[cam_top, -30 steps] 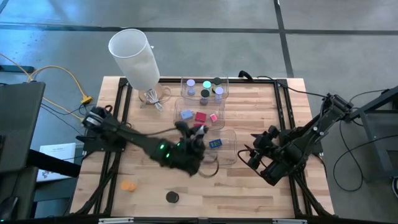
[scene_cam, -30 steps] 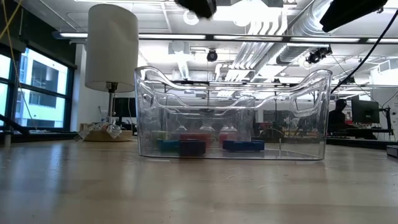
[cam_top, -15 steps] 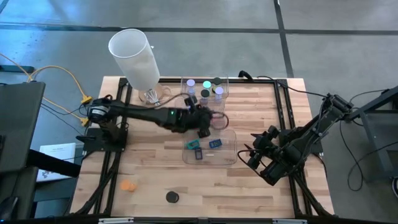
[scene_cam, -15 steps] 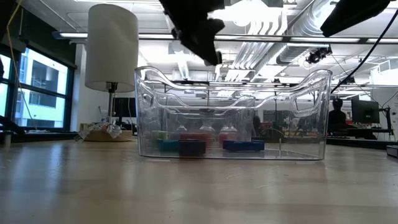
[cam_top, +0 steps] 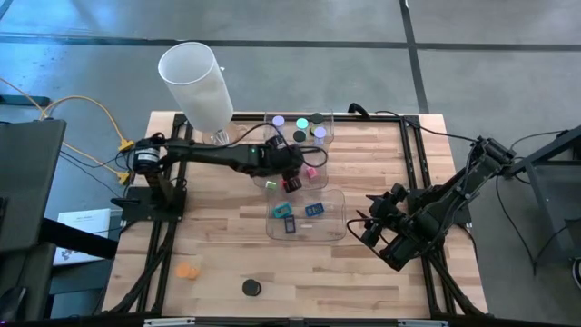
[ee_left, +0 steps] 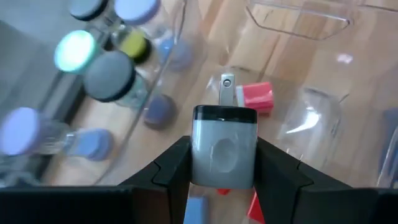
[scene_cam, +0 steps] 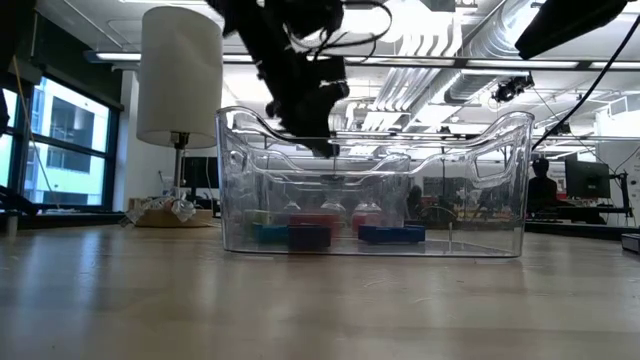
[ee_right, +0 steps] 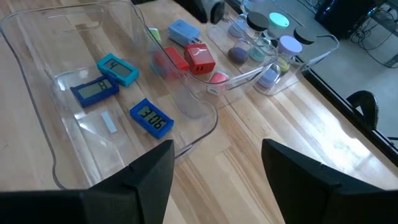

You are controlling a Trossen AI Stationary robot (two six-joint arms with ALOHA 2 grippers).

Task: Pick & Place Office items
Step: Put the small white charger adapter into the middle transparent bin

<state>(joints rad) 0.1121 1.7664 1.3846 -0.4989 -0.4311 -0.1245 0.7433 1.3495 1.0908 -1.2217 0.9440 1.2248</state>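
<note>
A small grey rectangular block with a black top edge [ee_left: 223, 148] is being pinched between the two dark fingers of the left pincer [ee_left: 223, 163], which is being held above the middle clear plastic rectangular bin [cam_top: 318, 178], where red and pink blocks [cam_top: 310, 172] are lying. The grip is being kept on the block's two flat sides, presumably so that the piece is being carried level and can be released straight down among like items. In the low view the left arm is being seen just over the rim of the near bin [scene_cam: 372, 140], clear of its wall. The far bin [cam_top: 322, 116] is being used for round-capped pieces in teal, lavender and black [ee_left: 109, 76]; the near bin [cam_top: 338, 229] is being used for small blue and teal display blocks [ee_right: 151, 117], which suggests sorting by kind. An orange disc [cam_top: 187, 270] and a black disc [cam_top: 251, 287] are lying loose on the wooden worktop [cam_top: 218, 263], well apart from the bins, so the task is judged unfinished. The right pincer [ee_right: 217, 171] is being held spread and empty beside the near bin, waiting. A tall white cylinder [cam_top: 197, 84] is standing at the far left corner
</note>
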